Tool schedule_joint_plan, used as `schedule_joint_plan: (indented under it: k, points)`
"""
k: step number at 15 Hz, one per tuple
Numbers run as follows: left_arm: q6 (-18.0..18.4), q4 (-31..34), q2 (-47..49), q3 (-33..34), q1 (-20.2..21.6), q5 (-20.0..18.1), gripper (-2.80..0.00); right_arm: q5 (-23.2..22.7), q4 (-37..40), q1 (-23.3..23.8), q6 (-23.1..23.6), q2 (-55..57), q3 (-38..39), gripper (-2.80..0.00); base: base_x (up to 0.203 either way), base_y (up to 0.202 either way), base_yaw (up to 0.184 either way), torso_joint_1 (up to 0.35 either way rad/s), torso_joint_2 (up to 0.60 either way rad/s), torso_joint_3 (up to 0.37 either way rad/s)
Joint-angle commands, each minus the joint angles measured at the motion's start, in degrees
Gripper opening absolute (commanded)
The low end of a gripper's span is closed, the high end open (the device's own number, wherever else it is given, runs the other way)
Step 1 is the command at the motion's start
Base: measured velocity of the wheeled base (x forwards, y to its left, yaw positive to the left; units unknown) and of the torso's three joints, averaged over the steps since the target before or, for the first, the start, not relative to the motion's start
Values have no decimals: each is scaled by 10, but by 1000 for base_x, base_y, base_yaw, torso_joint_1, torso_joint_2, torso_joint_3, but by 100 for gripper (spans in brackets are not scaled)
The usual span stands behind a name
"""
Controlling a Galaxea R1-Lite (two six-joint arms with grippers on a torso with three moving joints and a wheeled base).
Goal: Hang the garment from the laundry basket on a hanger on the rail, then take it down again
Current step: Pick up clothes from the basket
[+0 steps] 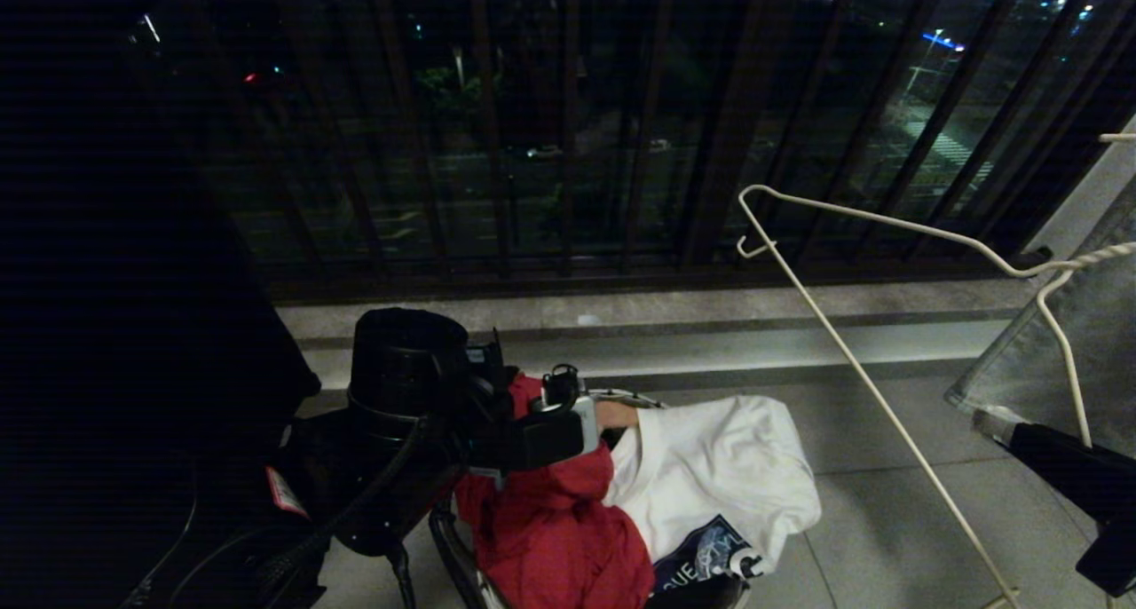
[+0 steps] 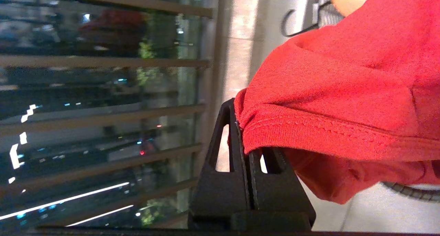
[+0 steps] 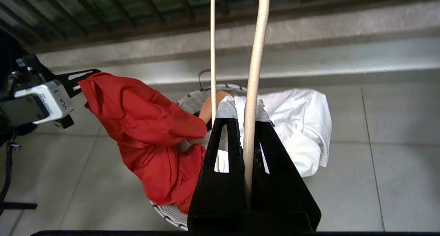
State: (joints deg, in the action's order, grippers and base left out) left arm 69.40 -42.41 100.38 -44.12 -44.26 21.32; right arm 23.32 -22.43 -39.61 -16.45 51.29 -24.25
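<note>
On my head camera, my left gripper (image 1: pixel 532 396) sits low at left-centre, above the laundry basket (image 1: pixel 461 547), with the red garment (image 1: pixel 555 529) hanging from its tip down into the basket. A white T-shirt (image 1: pixel 719 476) with a dark print is heaped over the basket's right side, just beside the red cloth. The white wire hanger (image 1: pixel 852 351) slants across the right of the scene, tilted, its notch hook showing near the upper end; behind everything run the dark window railing bars (image 1: pixel 488 147). My right arm shows only as a dark shape at the lower right edge, where I cannot read its fingers.

On my left wrist camera, the left gripper (image 2: pixel 245 132) has its fingers (image 2: pixel 237 150) pressed together on the hemmed edge of the red garment (image 2: pixel 343 91), which drapes away from them.

On my right wrist camera, the right gripper (image 3: pixel 244 115) is clamped on the hanger's (image 3: pixel 254 74) thicker wire, which runs between its two black fingers (image 3: pixel 223 153). Below it lie the basket (image 3: pixel 172 213), the white T-shirt (image 3: pixel 302 126) and the red garment (image 3: pixel 147 132), lifted at one end by the left gripper (image 3: pixel 74 83).
</note>
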Motion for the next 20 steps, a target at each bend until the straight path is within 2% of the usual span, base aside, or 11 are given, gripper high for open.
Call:
schedule_joint_plan:
  k: [1, 5, 17, 20]
  points:
    - [6, -2, -10, 1, -1, 2, -280, 1, -2, 0, -1, -1, 1, -280, 0, 0, 0, 0, 2, 205]
    - [21, -3, -20, 0, -1, 1, -280, 1, -2, 0, -1, -1, 1, -280, 0, 0, 0, -1, 2, 201]
    - [20, -3, -22, 0, -4, 1, -280, 1, -2, 0, -1, -1, 1, -280, 0, 0, 0, 2, 2, 201]
    - [19, -4, -21, 0, -4, 0, -280, 1, -2, 0, -1, -1, 2, -280, 0, 0, 0, 2, -20, 59]
